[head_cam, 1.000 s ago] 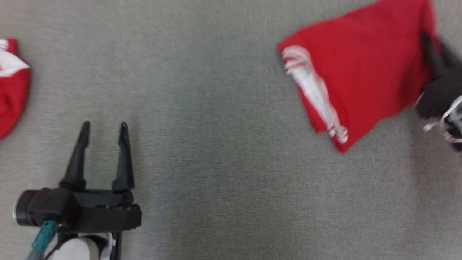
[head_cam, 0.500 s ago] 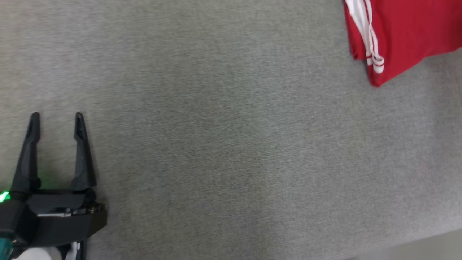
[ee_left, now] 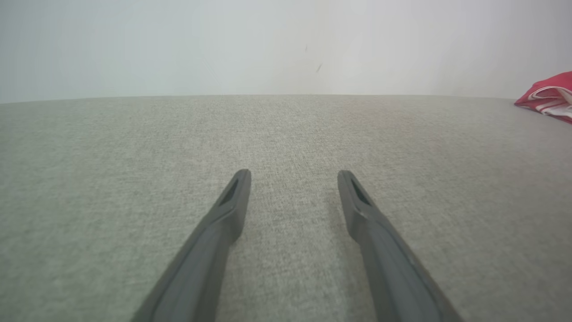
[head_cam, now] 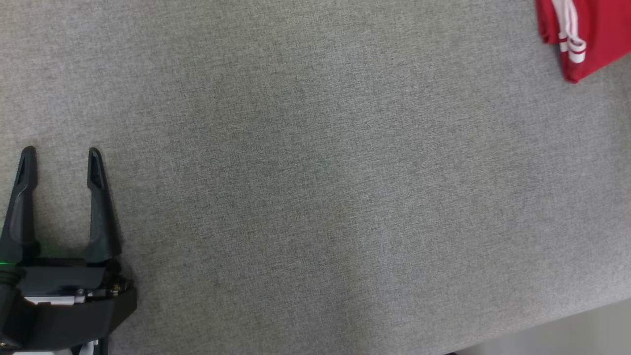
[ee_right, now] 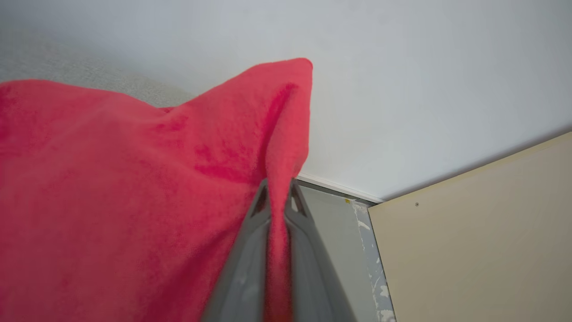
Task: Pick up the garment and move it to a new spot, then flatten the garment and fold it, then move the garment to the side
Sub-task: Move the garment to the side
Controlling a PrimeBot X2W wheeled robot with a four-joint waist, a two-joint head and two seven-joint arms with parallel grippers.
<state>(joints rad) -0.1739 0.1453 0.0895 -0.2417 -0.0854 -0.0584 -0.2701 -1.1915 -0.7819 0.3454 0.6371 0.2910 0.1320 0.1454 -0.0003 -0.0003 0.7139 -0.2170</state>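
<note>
The garment [head_cam: 586,34] is red cloth with white stripes, lying at the far right top corner of the head view on the grey fabric surface [head_cam: 315,197]. From the left wrist view the garment [ee_left: 547,96] shows as a folded red edge at the far right. My right gripper [ee_right: 278,190] is shut on a fold of the garment [ee_right: 134,188], which rises in a peak above the fingertips. My left gripper [head_cam: 59,153] stands open at the lower left, nothing between its fingers [ee_left: 234,201], far from the cloth.
A pale wall [ee_left: 286,44] stands behind the grey surface. The surface's edge [head_cam: 567,323] runs across the lower right corner of the head view. In the right wrist view a beige panel [ee_right: 482,241] and a grey strip lie beyond the cloth.
The head view has swung, so the garment has slid from the right middle up to the top right corner, and my left gripper has shifted towards the lower left.
</note>
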